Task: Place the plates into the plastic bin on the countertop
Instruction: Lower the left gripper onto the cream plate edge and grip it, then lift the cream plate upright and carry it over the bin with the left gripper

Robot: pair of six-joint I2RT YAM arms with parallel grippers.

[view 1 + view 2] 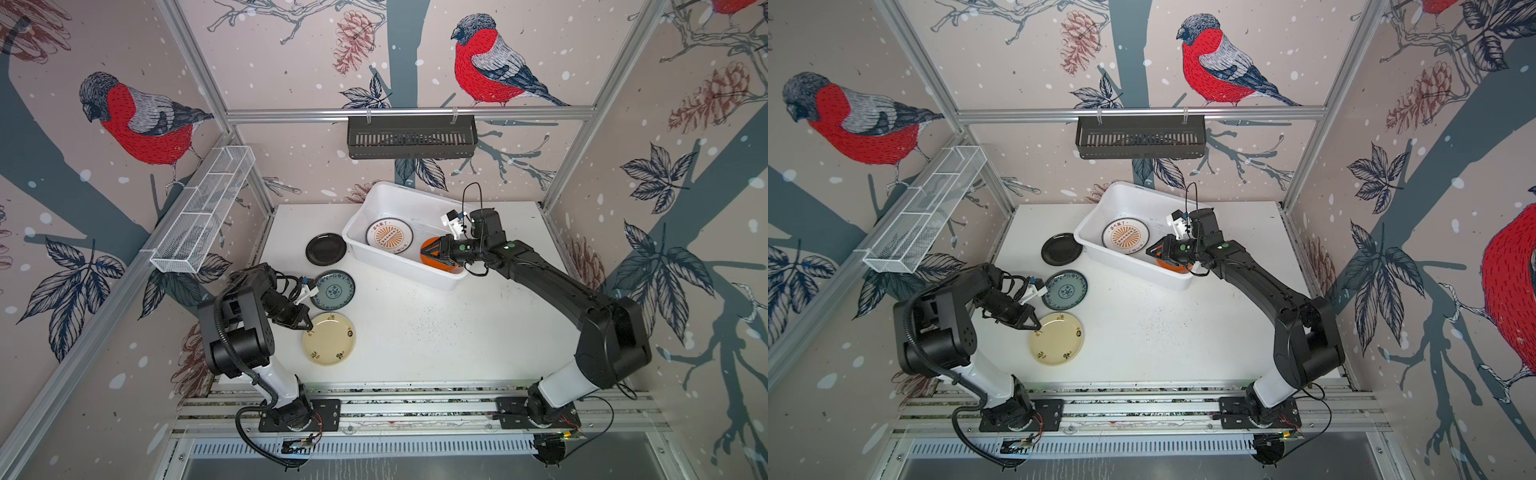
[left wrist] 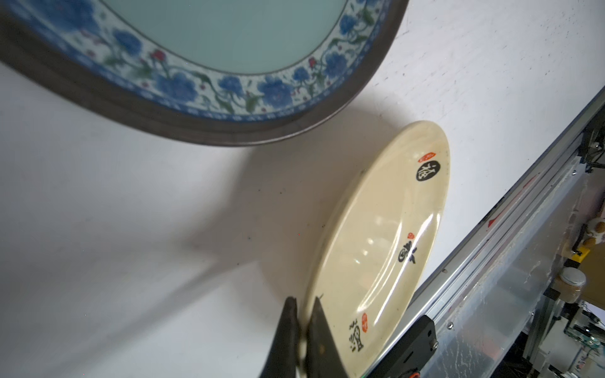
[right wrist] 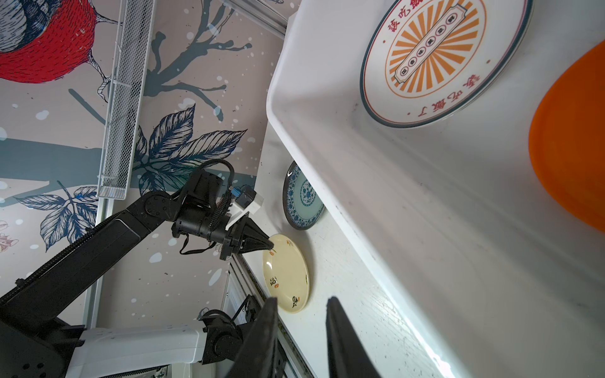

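You had a white table with small black specks on it. The plastic bin sat on the far part of the table, a bit right of the middle, and it was turned at a slant.

Two plates were inside the bin. The sunburst plate lay flat on the bin's floor, toward its left end. The orange plate was at the right end, partly hidden in both top views.

Three plates were out on the left part of the table, in a row from far to near. The black plate was farthest, just beside the bin's left corner. The teal plate came next. The cream plate was nearest to you, close to the teal one but not touching it.

Your left hand was pressed tight on the far left rim of the cream plate, pinching it. The rest of the plate pointed away from the hand.

Your right hand was over the orange plate, at the right end of the bin. It was only a little open, and nothing was in it.
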